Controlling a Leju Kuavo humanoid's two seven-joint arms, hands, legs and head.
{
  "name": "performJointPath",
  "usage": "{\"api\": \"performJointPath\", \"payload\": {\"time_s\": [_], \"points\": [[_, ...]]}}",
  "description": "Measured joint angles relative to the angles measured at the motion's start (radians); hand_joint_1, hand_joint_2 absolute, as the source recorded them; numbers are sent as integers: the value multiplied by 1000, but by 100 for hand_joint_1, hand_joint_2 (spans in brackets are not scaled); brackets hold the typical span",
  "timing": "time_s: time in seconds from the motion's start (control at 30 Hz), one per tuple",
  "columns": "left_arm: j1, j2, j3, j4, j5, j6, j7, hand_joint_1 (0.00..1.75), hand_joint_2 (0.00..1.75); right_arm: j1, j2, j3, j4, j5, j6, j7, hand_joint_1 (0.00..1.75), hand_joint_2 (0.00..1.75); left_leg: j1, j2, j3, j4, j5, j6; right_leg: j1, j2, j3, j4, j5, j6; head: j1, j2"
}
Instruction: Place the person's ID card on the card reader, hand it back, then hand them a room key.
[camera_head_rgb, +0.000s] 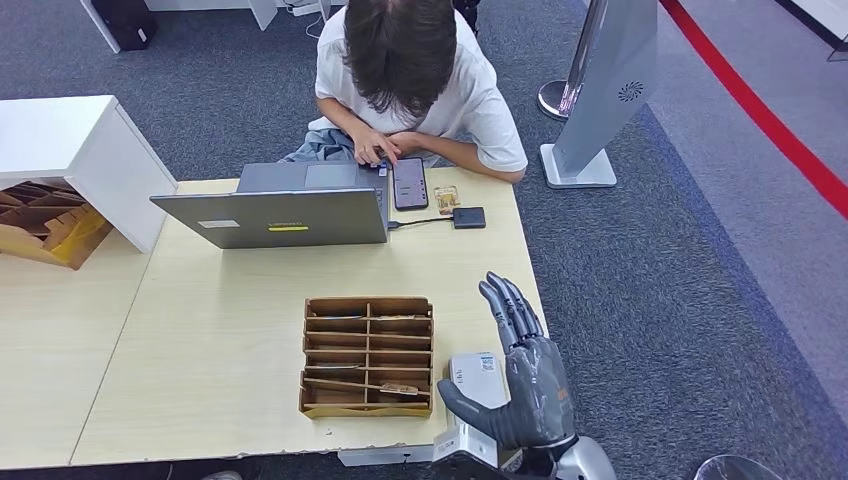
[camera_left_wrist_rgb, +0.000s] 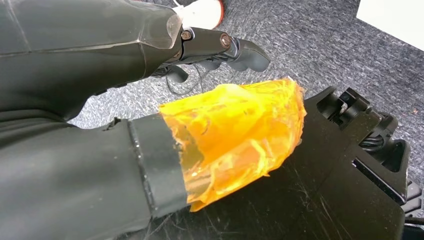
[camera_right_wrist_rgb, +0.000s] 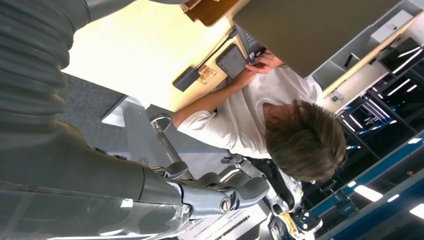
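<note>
One right robot hand (camera_head_rgb: 522, 385) hovers wide and empty over the near bench (camera_head_rgb: 220, 380); reach far, squarely toward the small orange-patterned ID card (camera_head_rgb: 446, 198) beside the black square card reader (camera_head_rgb: 468, 217).

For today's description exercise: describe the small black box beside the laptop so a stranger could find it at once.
Start at the light wooden table and find the grey laptop in front of the seated person. A cable runs from the laptop's side to the small black box near the table's far edge. It is square and plain black, unlike the longer phone and the orange-patterned card just beyond it.
</note>
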Motion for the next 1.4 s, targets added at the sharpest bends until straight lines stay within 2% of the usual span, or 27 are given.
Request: {"api": "performJointPath", "payload": {"time_s": [0.77, 1.4], "points": [[-4, -13, -1, 28, -2, -11, -9, 0, 0, -11, 1, 0, 13, 99, 24, 5, 0, 175, 0, 0, 0, 0, 0, 0, 0, 0, 0, 0, 0, 0, 0, 0], [-18, -15, -1, 42, -27, -32, -18, 0, 0, -47, 10, 36, 99, 188, 71, 25, 0, 175, 0, 0, 0, 0, 0, 0, 0, 0, 0, 0, 0, 0, 0, 0]]}}
